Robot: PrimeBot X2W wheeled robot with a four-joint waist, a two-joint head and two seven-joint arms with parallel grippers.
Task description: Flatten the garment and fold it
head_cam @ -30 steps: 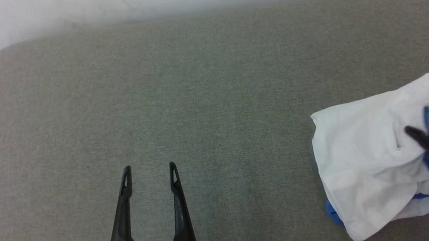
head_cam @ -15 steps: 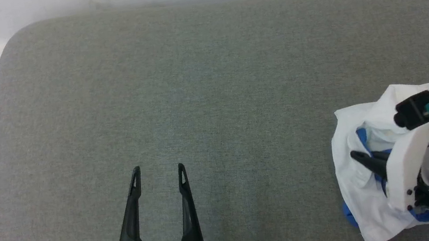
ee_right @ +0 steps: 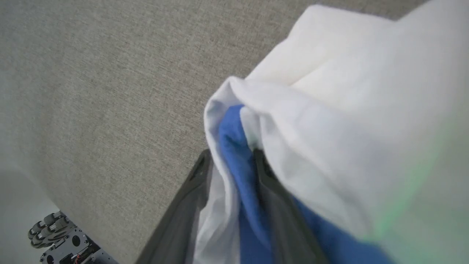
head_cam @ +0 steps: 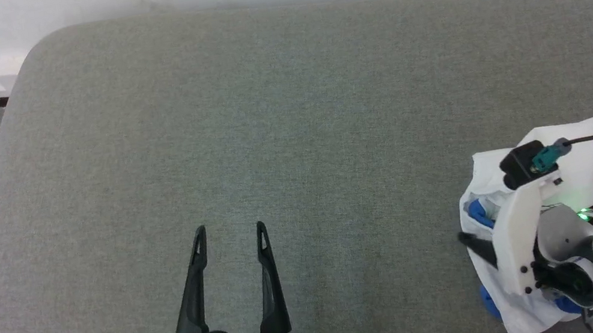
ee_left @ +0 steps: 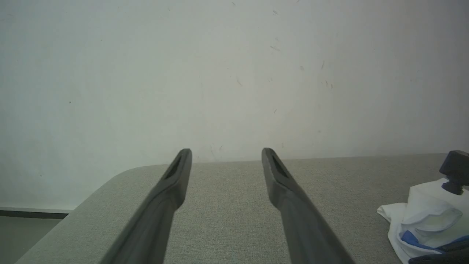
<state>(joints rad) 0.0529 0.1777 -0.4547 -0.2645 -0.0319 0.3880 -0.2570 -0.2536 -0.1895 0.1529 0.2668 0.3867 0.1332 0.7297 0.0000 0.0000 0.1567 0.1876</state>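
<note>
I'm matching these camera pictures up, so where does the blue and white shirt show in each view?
Head view: garment at lower right, bunched.
Left wrist view: garment in lower right corner.
Right wrist view: garment centre and right, inside the right gripper.
Shared landmark: the grey cushion beneath it.

Left gripper point(ee_left: 226, 152) fingers spread wide at bottom centre, grey cushion point(ee_left: 227, 205) beneath, pale wall point(ee_left: 220, 73) above, crumpled white-and-blue shirt point(ee_left: 421, 216) lower right.

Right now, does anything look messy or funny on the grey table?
Yes. The shirt sits crumpled in a heap on the right side of the grey padded table, not flat. Its blue cloth is tangled inside the white folds, bunched between the fingers of the right gripper.
</note>
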